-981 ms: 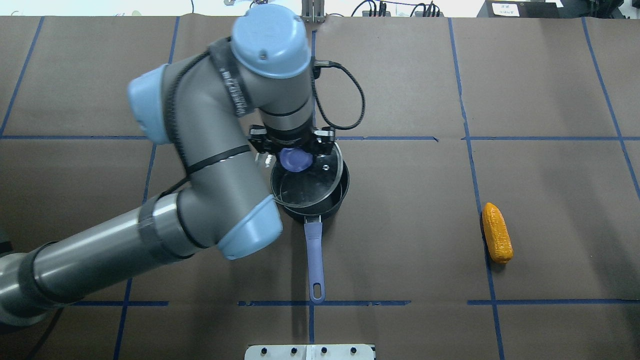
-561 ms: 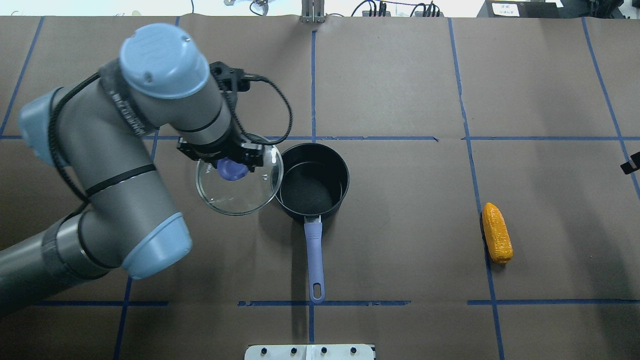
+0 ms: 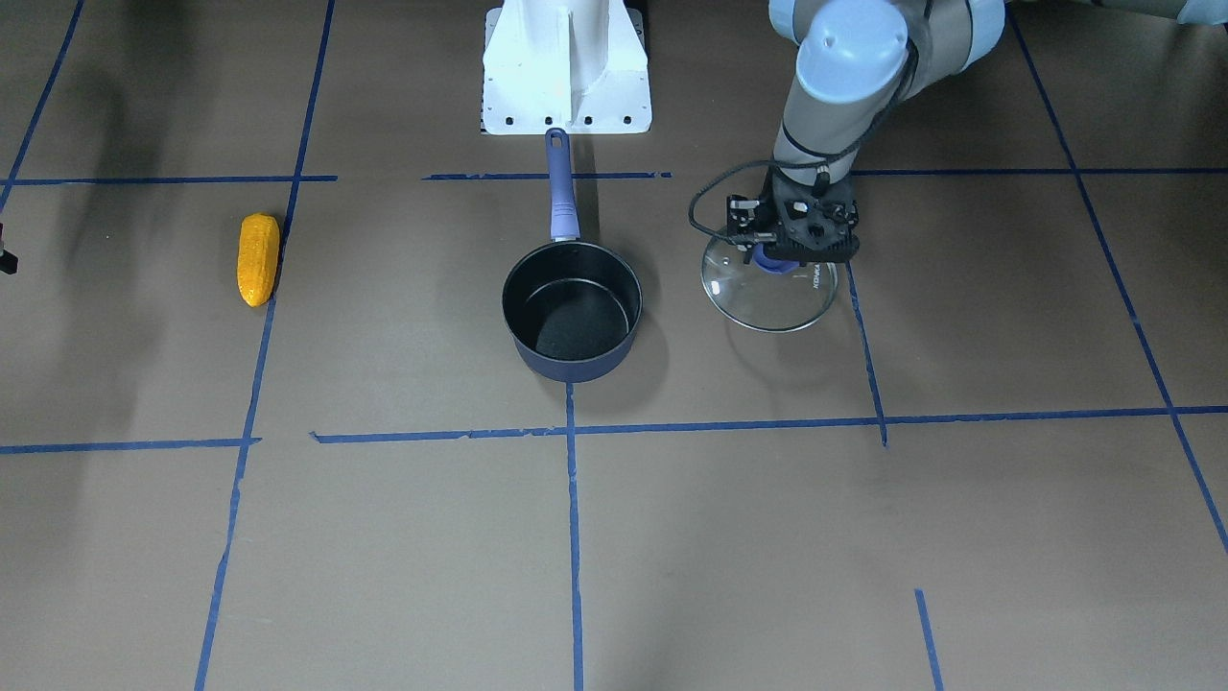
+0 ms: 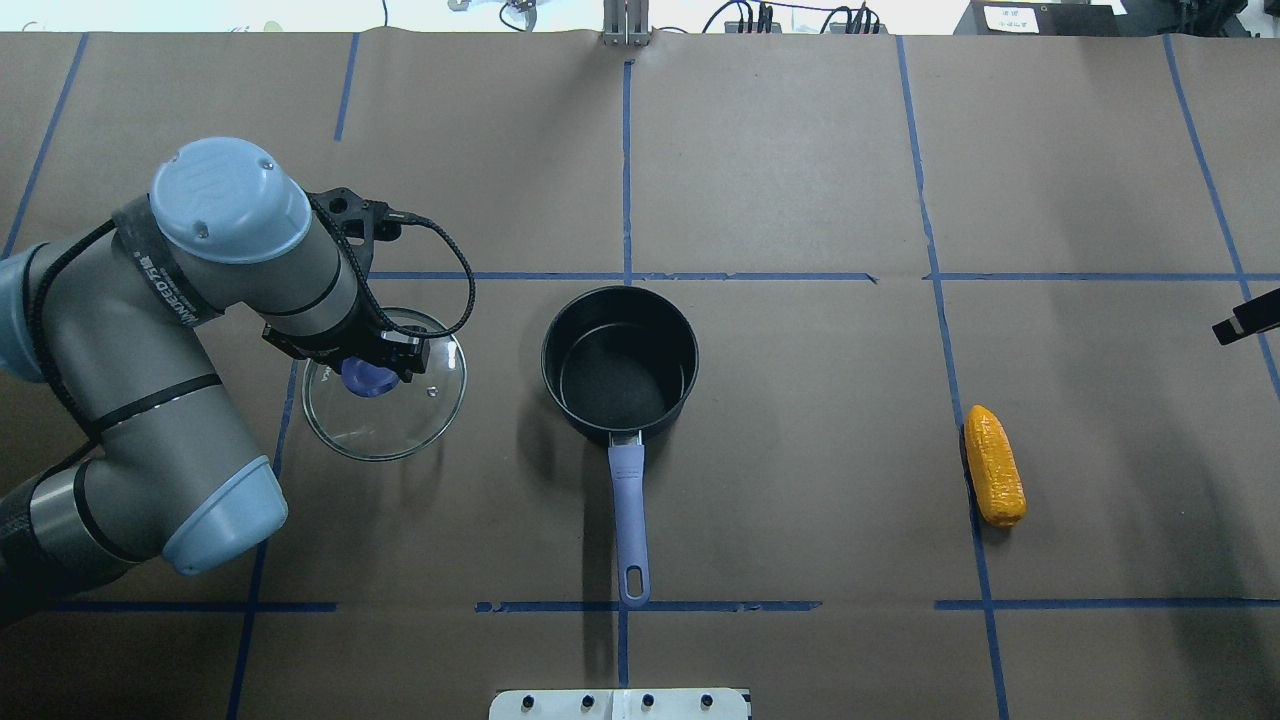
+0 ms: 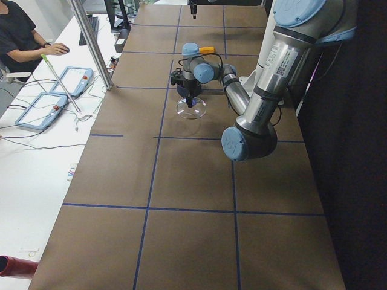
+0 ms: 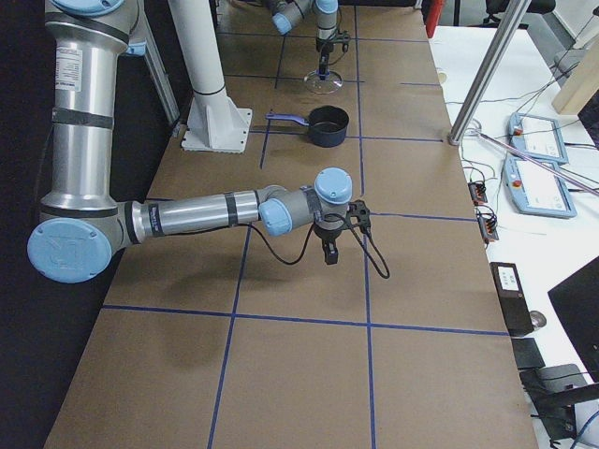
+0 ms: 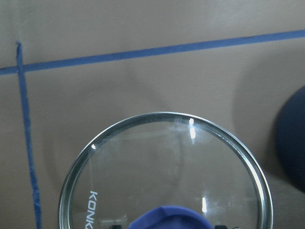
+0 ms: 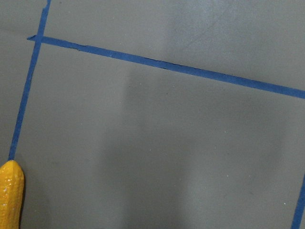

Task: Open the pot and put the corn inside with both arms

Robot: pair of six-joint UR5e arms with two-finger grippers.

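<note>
The dark navy pot (image 4: 620, 360) stands open at the table's middle, its periwinkle handle (image 4: 628, 520) pointing toward the robot; it also shows in the front-facing view (image 3: 573, 307). My left gripper (image 4: 370, 375) is shut on the blue knob of the glass lid (image 4: 400, 425), which it holds low to the left of the pot, clear of it. I cannot tell if the lid touches the table. The orange-yellow corn (image 4: 994, 465) lies far right of the pot. My right gripper (image 4: 1245, 320) shows only at the frame's edge, beyond the corn; it is open.
The white base pedestal (image 3: 566, 67) stands just behind the pot handle's end. Blue tape lines cross the brown table cover. An operator (image 5: 18, 36) sits at a side desk with pendants, and a metal post (image 5: 91, 42) stands at the table's far edge.
My left arm has lifted the lid off the pot, carried it left and lowered it. Part of my right gripper has come into view at the right edge.
</note>
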